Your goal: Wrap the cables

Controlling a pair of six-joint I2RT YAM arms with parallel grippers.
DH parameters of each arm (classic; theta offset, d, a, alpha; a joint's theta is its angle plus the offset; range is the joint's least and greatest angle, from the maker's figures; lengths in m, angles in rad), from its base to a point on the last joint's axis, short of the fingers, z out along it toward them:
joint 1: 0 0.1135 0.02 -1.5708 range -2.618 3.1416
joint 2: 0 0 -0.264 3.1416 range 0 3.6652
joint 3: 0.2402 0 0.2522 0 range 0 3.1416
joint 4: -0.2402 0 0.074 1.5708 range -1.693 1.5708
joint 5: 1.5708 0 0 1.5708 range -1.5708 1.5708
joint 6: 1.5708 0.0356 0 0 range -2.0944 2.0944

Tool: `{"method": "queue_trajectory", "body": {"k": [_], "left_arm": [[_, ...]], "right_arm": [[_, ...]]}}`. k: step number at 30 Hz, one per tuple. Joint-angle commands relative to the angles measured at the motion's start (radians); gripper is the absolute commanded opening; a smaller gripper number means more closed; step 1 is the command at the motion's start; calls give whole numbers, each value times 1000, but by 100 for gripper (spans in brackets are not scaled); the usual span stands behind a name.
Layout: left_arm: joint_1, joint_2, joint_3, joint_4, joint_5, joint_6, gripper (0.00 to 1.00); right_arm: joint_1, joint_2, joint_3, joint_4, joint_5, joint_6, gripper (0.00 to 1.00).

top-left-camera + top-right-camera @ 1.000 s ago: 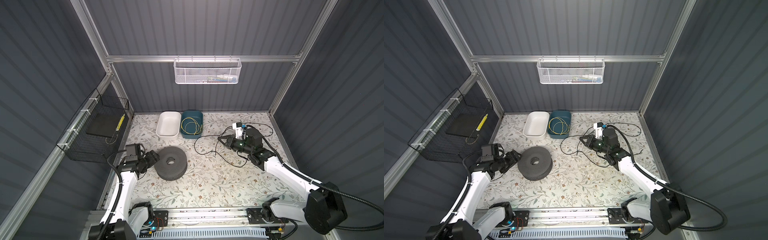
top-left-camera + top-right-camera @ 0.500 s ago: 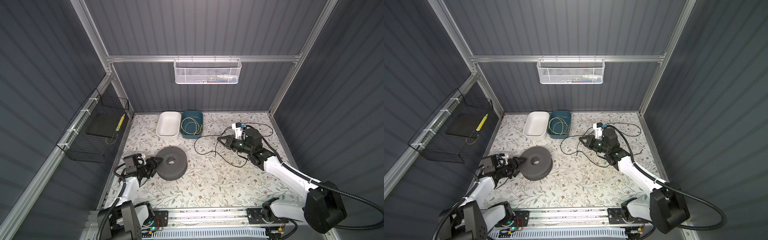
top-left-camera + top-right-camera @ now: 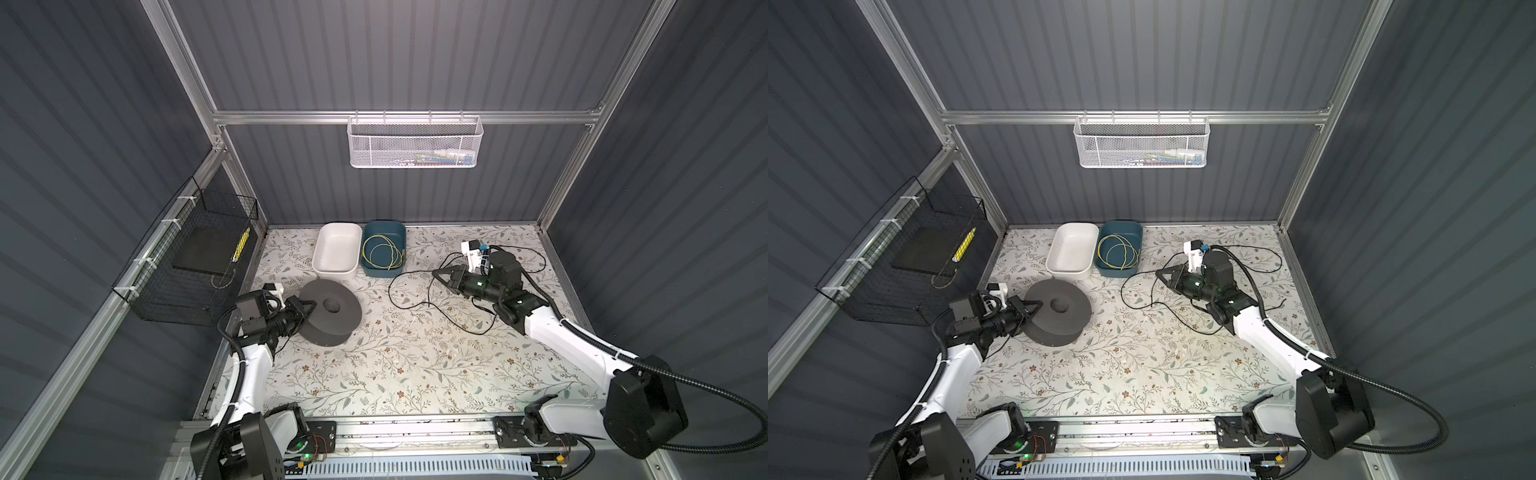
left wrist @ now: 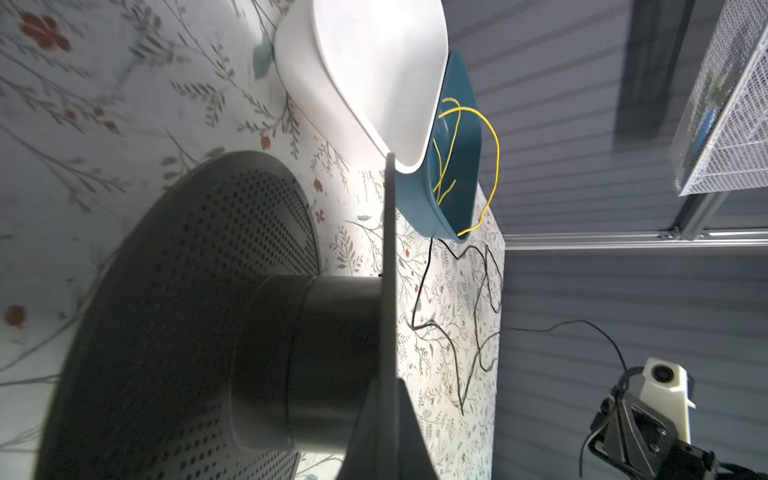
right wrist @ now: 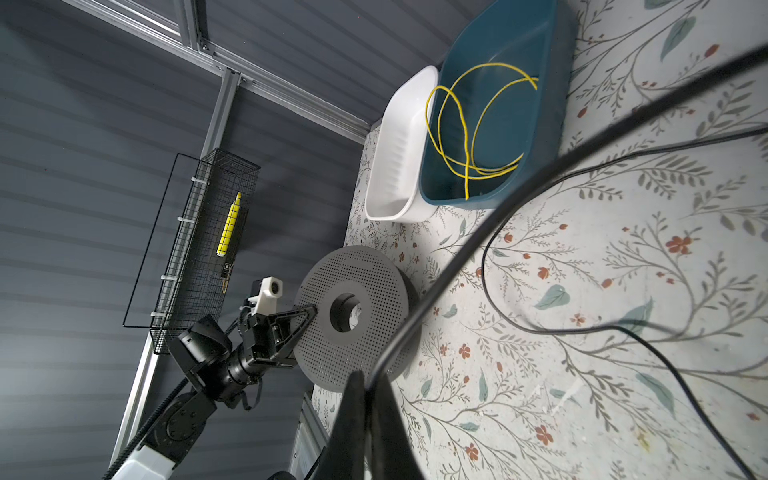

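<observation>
Black wire (image 3: 390, 291), string-thin and limp, lies in loose, uneven loops on the floral-printed table mat (image 3: 395, 365), right of centre in both top views. Its nearest bend lies just beside the right forearm. From there it wanders away in open curves, and its far end of slack comes close to the front wall of a teal plastic bin (image 3: 384, 272).

The right arm stretches its white forearm diagonally from the near right corner toward the middle. Its wrist is bent so that the right gripper (image 3: 435, 273) lies low and roughly level, pointing left. Its jaws are pinched together on a strand of the black wire, which in the right wrist view runs out from between the fingertips.

The left arm rises from the near left corner, folds at the elbow and points the left gripper (image 3: 311, 306) to the right. Its jaws are closed on the rim of the upper flange of a dark grey perforated plastic spool (image 3: 338, 320). The spool's hub shows bare in the left wrist view.

Just behind the spool stands a white plastic bin (image 3: 336, 249), side by side with the teal one. A thin yellow wire (image 4: 497, 153) coils loosely inside the teal bin.

On the left wall hangs a black wire basket (image 3: 195, 291), and on the rear rail a white mesh basket (image 3: 415, 145).
</observation>
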Motion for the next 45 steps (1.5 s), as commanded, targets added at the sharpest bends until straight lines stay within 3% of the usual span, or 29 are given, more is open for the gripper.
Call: {"method": "queue_trajectory", "body": {"k": [1, 6, 11, 15, 17, 24, 29, 30, 36, 40, 45], "left_arm": [[-59, -38, 110, -290, -224, 130, 0], [-441, -69, 242, -408, -677, 51, 0], [-725, 46, 321, -417, -912, -18, 0], [-982, 225, 442, -424, -1145, -49, 0], [-1060, 308, 504, -421, -1201, -69, 0], [-1123, 476, 581, -434, -1222, -122, 0], [-1125, 457, 526, -361, -1148, -107, 0], [-1125, 443, 525, -363, -1149, -93, 4], [-1124, 358, 572, -421, -1111, 35, 58], [-1125, 242, 638, -473, -1092, 97, 62], [-1120, 93, 603, -536, -1217, 72, 64]], "right_arm": [[-3, 6, 28, 18, -1, 7, 0], [-2, 24, 49, 24, -1, 6, 0], [-1, 36, 60, 38, -3, 20, 0], [1, 40, 62, 44, 0, 28, 0], [3, 40, 62, 46, 3, 31, 0], [5, 28, 56, 39, 14, 29, 0], [9, 35, 56, 40, 19, 32, 0], [10, 40, 60, 42, 19, 32, 0], [47, 94, 120, 42, 19, 29, 0], [91, 139, 190, 46, 25, 24, 0], [162, 218, 302, 43, 36, 10, 0]]}}
